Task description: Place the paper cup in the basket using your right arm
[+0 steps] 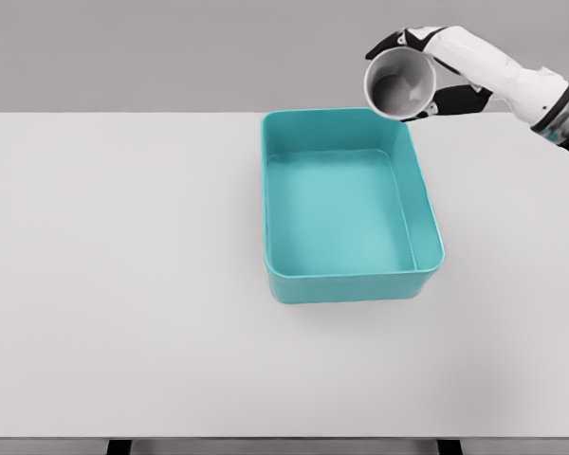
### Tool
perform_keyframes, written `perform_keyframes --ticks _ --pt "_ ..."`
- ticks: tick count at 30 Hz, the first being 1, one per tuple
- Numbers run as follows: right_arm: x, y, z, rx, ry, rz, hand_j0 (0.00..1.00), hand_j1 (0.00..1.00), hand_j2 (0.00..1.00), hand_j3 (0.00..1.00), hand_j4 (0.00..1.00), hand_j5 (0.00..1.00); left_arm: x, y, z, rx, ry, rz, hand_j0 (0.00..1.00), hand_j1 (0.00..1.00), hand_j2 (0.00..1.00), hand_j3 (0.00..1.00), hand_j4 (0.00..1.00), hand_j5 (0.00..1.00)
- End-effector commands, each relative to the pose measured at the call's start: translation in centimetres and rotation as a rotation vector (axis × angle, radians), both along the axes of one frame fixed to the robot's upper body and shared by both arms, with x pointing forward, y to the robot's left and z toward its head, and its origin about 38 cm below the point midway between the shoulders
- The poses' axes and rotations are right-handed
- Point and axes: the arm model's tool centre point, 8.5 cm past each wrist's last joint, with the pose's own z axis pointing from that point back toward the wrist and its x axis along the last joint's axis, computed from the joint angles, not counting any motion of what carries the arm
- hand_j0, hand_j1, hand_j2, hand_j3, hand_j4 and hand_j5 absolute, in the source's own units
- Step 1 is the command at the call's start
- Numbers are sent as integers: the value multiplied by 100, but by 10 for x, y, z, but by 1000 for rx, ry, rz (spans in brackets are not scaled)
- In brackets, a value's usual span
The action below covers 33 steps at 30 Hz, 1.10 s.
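A grey-white paper cup (401, 84) is held in the air, tipped so its open mouth faces me, just above the far right corner of the teal basket (427, 204). My right hand (427, 71) is shut on the cup, fingers wrapped around its side from behind, with the arm coming in from the upper right. The basket is a rectangular open tub standing on the white table (123, 284) a little right of centre, and nothing lies inside it. My left arm does not show.
The white table spans the whole view, its far edge (123, 114) against a grey wall. Nothing else stands on it beside the basket.
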Motion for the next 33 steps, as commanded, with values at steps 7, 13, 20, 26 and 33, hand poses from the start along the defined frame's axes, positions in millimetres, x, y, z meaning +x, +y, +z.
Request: perform_keyframes --ticks 7,13,20,26,33 --pt "-24 25 3 -20 -45 82 65 65 65 65 65 65 0 0 0 0 0 0 100 100 100 100 100 100" --pt "-34 30 5 -17 -55 93 87 87 87 87 87 87 0 0 0 0 0 0 100 100 100 100 100 100" --pt "-36 30 2 -33 -62 94 100 100 100 100 100 100 0 0 0 0 0 0 100 100 100 100 100 100" --pt "-45 18 10 -89 -89 86 100 100 100 100 100 100 -2 0 0 3 4 1 100 100 100 100 100 100" --pt "-67 1 16 -79 -146 67 100 100 100 100 100 100 -2 0 0 3 4 1 100 100 100 100 100 100"
